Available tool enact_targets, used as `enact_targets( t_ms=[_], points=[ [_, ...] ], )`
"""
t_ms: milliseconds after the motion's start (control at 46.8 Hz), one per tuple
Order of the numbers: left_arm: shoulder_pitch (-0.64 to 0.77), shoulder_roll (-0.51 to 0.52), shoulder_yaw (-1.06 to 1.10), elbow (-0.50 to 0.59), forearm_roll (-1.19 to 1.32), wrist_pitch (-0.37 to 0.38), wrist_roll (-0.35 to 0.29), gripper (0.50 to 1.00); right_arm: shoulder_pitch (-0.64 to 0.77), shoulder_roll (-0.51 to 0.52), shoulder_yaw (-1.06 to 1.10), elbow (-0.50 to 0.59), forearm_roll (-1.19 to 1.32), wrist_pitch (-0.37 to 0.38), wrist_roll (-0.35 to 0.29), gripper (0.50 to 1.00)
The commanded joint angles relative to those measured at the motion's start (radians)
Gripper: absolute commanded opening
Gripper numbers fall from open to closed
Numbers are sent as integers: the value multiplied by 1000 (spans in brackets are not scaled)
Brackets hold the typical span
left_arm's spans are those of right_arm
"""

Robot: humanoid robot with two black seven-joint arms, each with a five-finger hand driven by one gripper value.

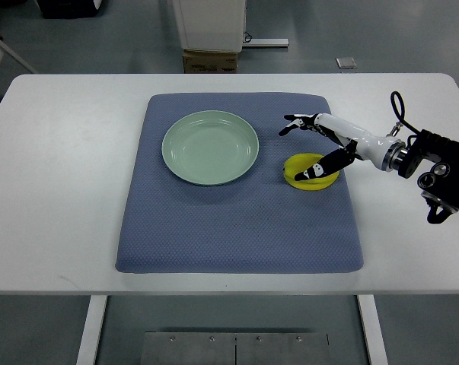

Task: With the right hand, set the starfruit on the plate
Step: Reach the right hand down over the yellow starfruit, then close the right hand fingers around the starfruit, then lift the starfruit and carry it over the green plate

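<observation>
Right robot hand spread open over yellow starfruit, fruit's long axis lying left-right, beside plate

Bright, even overhead light, no strong glare. White tabletop slightly washed out. Soft faint shadows only, e.g. under plate edge. Focus sharp in centre, approx. no blur; slight barrel distortion at edges.

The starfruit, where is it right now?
In the top view the yellow starfruit lies on the blue mat, right of the empty green plate, with the right robot hand reaching over it.
</observation>
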Motion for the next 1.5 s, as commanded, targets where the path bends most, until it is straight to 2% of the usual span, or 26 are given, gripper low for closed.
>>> enact_targets(
  t_ms=[0,150,406,705,876,1026,1132,1346,1474],
  points=[
    [0,0,0,0,1,0,0,1000,2,2,-3,1,-29,-3,-1,998],
    [0,0,0,0,0,0,0,1000,1,8,-4,1,-72,-21,-3,993],
    [0,0,0,0,0,0,0,1000,14,13,-92,-5,-87,-105,-3,995],
    [0,0,0,0,1,0,0,1000,13,36,-118,-45,-90,-156,-10,993],
    [0,0,0,0,1,0,0,1000,13,37,-139,-60,-90,-167,-9,975],
    [0,0,0,0,1,0,0,1000,13,47,-162,-85,-90,-168,-7,908],
    [0,0,0,0,0,0,0,1000,10,60,-178,-105,-90,-170,-9,805],
    [0,0,0,0,0,0,0,1000,8,63,-176,-143,-87,-170,-10,508],
    [0,0,0,0,0,0,0,1000,16,56,-173,-143,-79,-167,-10,500]
  ],
)
